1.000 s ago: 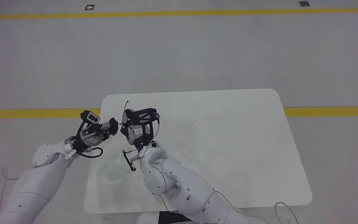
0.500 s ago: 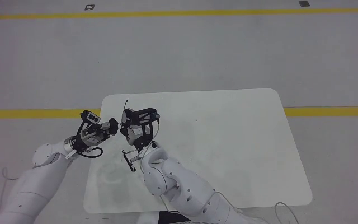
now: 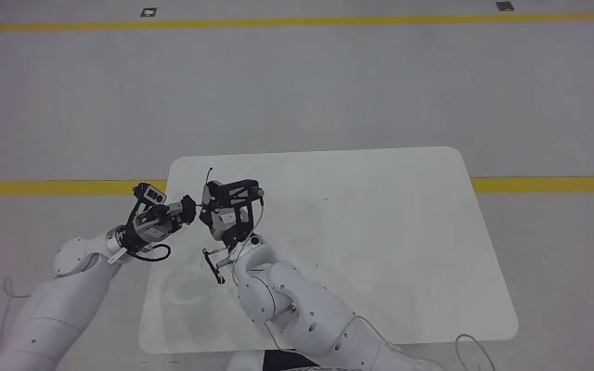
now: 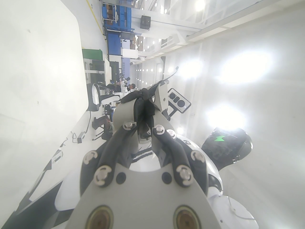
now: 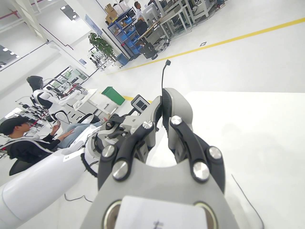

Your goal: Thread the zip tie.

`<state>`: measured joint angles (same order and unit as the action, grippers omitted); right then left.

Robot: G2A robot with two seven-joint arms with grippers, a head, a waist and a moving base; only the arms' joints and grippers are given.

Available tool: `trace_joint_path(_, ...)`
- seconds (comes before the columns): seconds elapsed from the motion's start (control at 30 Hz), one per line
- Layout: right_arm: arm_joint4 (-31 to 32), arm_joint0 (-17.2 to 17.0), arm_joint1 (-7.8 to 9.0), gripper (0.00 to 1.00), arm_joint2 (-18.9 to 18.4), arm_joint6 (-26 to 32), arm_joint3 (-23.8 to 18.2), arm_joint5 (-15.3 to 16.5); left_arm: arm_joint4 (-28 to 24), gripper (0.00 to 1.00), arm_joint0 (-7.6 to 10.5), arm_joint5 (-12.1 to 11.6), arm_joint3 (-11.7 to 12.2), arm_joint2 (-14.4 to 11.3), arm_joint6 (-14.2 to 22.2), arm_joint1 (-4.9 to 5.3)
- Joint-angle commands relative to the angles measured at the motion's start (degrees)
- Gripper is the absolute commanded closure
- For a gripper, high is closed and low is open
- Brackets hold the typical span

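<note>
The black zip tie [image 5: 163, 82] stands up out of my right gripper [image 5: 163, 101], which is shut on its strap, with the small square head [image 5: 168, 62] at the top. From above, the head [image 3: 211, 170] pokes out over the right gripper [image 3: 219, 200] near the table's left rear corner. My left gripper [image 3: 188, 210] sits tip to tip beside it. In the left wrist view its fingers meet, shut, at the left gripper's tip [image 4: 143, 94], apparently on the strap's lower end, right against the right gripper; the head [image 4: 176, 67] shows beyond.
The white table [image 3: 390, 241] stretches to the right of both grippers. A black bracket is fixed to the right arm, seen from above as a dark strip [image 3: 216, 267]. Yellow floor lines run behind the table.
</note>
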<state>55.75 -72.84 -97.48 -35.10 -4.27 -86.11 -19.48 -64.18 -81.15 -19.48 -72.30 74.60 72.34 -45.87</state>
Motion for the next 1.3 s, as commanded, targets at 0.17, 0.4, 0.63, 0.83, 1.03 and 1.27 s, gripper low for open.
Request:
trace_joint_path(0.17,0.5,-0.4,0.30,1.00,-0.1,0.2,-1.4,0.0,0.0,1.00,0.00,0.0,0.0,0.0,0.0,0.00)
trace_joint_path(0.4,1.2,-0.9,0.80,1.00,0.0,0.6,-2.6,0.0,0.0,1.00,0.00,0.0,0.0,0.0,0.0,0.00)
trace_joint_path(0.63,1.2,-1.2,1.05,1.00,0.1,1.5,-3.0,0.0,0.0,1.00,0.00,0.0,0.0,0.0,0.0,0.00)
trace_joint_path(0.83,0.7,-0.9,1.01,1.00,0.6,1.1,-2.5,0.0,0.0,1.00,0.00,0.0,0.0,0.0,0.0,0.00)
trace_joint_path(1.03,0.5,-0.7,0.88,1.00,0.8,0.9,-1.7,0.0,0.0,1.00,0.00,0.0,0.0,0.0,0.0,0.00)
trace_joint_path(1.27,0.3,-0.7,0.76,1.00,0.7,1.2,-1.2,0.0,0.0,1.00,0.00,0.0,0.0,0.0,0.0,0.00)
